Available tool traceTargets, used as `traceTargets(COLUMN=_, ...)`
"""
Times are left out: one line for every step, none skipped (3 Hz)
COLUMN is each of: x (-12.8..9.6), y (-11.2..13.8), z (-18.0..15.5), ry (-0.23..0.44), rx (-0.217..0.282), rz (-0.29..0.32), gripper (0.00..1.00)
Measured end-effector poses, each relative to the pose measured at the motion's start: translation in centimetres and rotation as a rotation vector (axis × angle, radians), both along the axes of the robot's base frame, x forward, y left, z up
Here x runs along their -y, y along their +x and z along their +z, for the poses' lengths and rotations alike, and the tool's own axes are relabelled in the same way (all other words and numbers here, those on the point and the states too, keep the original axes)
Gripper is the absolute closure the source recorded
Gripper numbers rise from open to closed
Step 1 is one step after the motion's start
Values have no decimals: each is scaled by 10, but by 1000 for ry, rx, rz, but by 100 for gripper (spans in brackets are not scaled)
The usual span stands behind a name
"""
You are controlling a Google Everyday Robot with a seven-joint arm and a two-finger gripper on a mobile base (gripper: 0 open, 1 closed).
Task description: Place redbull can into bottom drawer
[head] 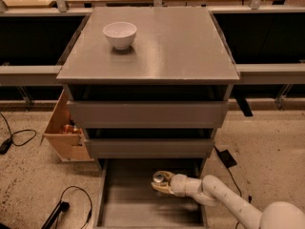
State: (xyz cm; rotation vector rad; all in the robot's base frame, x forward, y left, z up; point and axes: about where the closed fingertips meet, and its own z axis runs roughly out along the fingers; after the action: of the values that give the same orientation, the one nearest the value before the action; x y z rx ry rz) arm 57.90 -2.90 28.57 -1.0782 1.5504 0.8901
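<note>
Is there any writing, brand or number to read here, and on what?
None can be read.
The redbull can, held by the gripper at the open bottom drawer, shows only its shiny top; no label can be made out.
The white bowl is plain.

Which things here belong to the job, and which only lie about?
Job: slim silver metal can, held by the gripper over the open grey metal bottom drawer.
Lying about: round white bowl on the cabinet top; tan wooden box at left.

The slim silver redbull can (158,177) is held upright by the claw (162,183) inside the pulled-out grey bottom drawer (131,205).
</note>
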Motion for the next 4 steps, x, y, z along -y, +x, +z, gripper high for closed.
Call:
traceTargets(x=-3, y=-2, z=-34, ry=-9, rx=1, rz=22, gripper=100)
traceTargets(x=-5, y=-8, z=-59, ry=-9, rx=6, rz=31, gripper=100)
traceTargets(x=-5, y=-13, z=-79, ry=-3, rx=-2, rz=26, gripper=100)
traceTargets(x=-7, y=-17, z=-97, ry=5, rx=-26, rz=25, gripper=100)
